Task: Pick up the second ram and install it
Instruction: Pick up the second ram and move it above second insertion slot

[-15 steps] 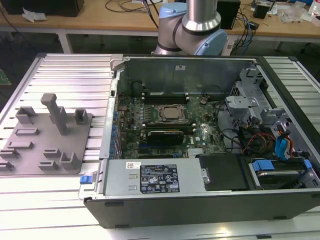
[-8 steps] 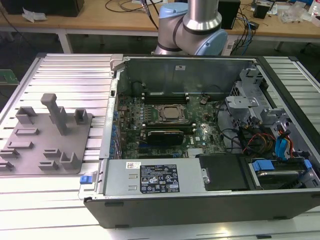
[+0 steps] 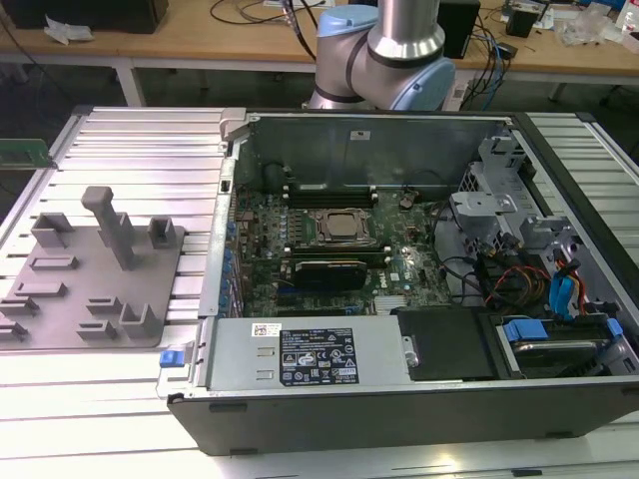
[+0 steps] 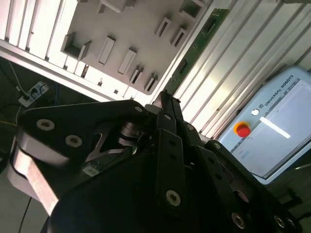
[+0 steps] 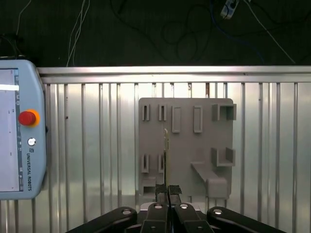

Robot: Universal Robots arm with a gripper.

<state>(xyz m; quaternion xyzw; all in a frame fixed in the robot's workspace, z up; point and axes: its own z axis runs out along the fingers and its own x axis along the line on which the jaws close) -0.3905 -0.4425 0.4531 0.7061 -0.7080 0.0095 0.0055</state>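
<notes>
step: second ram (image 4: 201, 41) is held up, judged as carrying | jaws: closed tight on it | where: up in the air near the grey plate (image 5: 187, 145), over the tabletop (image 5: 272, 145) | care: it should be gripped firmly and not tipped or bumped

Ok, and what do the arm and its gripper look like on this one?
The arm is a silver-grey metal tube and joints with light blue covers. The gripper is all black: jointed linkage bars dotted with round grey screw heads, narrowing to two slim flat fingers.
</notes>
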